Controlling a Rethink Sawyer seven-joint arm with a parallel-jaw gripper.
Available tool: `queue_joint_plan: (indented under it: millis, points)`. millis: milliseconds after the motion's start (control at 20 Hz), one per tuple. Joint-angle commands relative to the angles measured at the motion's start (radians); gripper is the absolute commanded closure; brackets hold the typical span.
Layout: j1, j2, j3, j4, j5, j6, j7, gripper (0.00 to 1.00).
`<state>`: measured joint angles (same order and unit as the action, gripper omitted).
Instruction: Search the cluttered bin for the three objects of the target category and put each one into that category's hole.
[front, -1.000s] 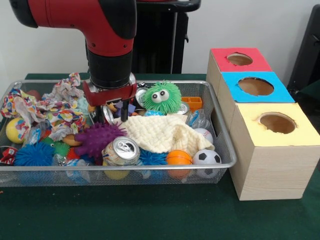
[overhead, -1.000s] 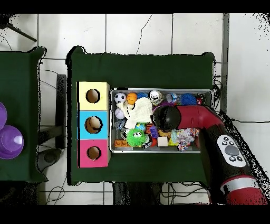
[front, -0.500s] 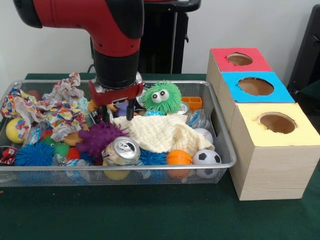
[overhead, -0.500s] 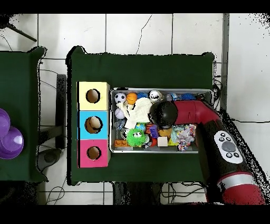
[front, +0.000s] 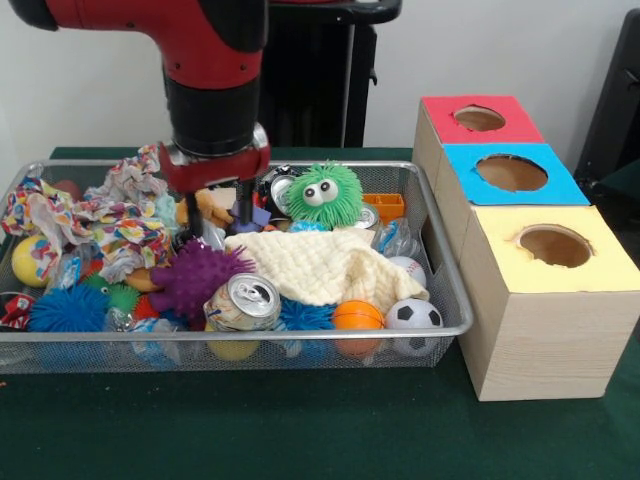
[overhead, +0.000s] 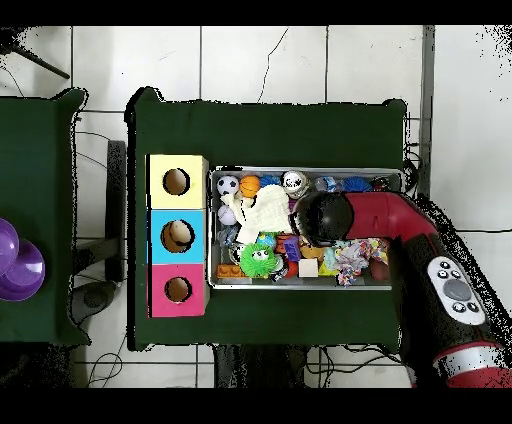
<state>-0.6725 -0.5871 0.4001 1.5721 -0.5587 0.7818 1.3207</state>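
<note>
the end effector (front: 217, 222) hangs low over the bin (front: 440, 262), tips just above the clutter; i cannot tell its opening or any catch. the likeliest target, a can (front: 243, 300), lies near the front wall. risk: snagging the cream cloth (front: 325, 265) beside it.

No readable text, labels or numbers in either view; the can (front: 243, 301) shows no legible brand.

printed can (front: 243, 301) standing upright at the wire bin's (front: 452, 290) front edge
</note>
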Motion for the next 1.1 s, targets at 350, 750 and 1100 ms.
queue_joint_plan:
  millis: [350, 750, 1100]
  points:
    - [-0.178, -0.045, 0.093, 0.137, -0.042, 0.041, -0.226, 0.00]
    - [-0.254, -0.113, 0.100, 0.268, -0.055, -0.053, -0.169, 0.00]
    - [-0.264, -0.127, 0.079, 0.364, -0.083, -0.150, -0.070, 0.00]
